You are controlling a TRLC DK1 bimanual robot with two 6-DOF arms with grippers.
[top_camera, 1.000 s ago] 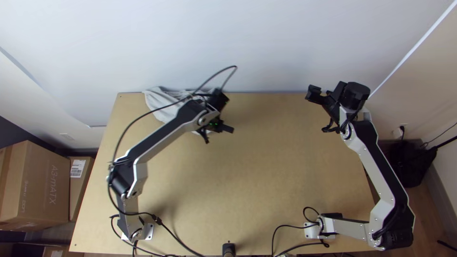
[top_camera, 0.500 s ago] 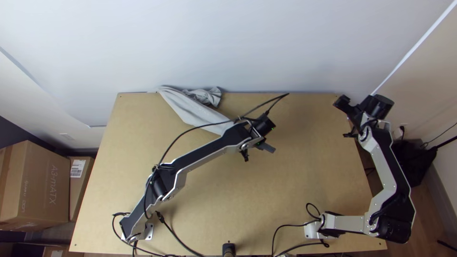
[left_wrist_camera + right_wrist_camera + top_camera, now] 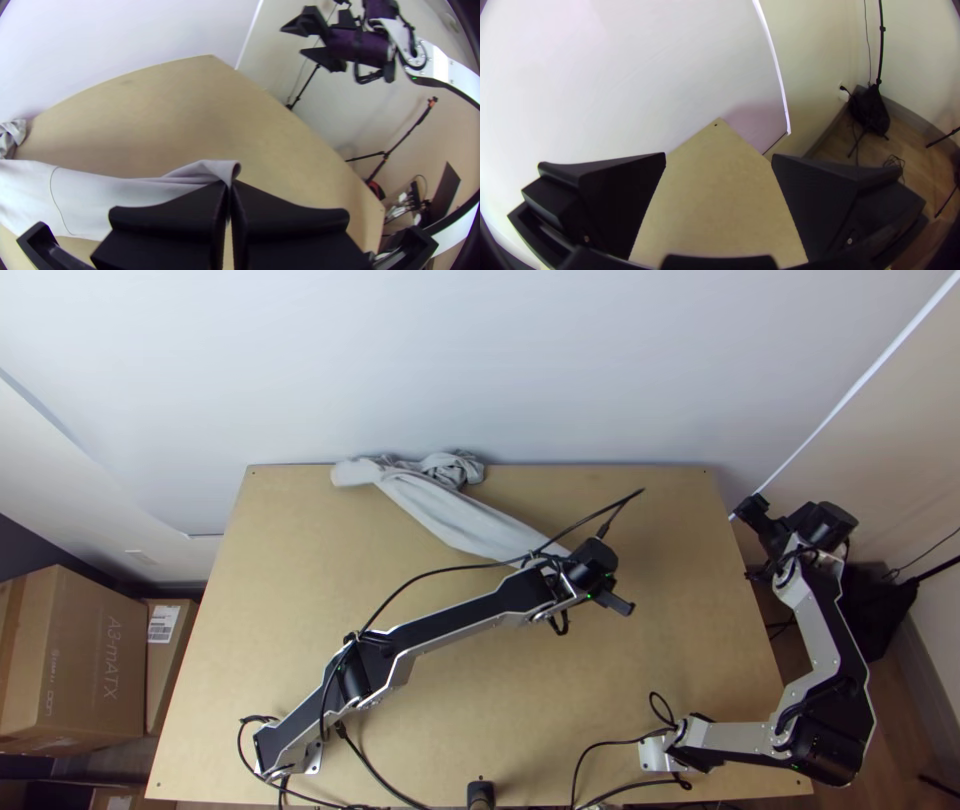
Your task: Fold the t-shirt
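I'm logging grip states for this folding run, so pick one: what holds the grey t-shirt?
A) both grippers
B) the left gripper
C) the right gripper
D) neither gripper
B: the left gripper is shut on an edge of the t-shirt, while the right gripper stands open without cloth.

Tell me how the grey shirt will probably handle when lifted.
The shirt looks floppy: from the left end effector it runs in a narrow strip to a crumpled bunch, which would likely sag or trail. It is probably light for its size, as the edge curling at the grip looks thin.
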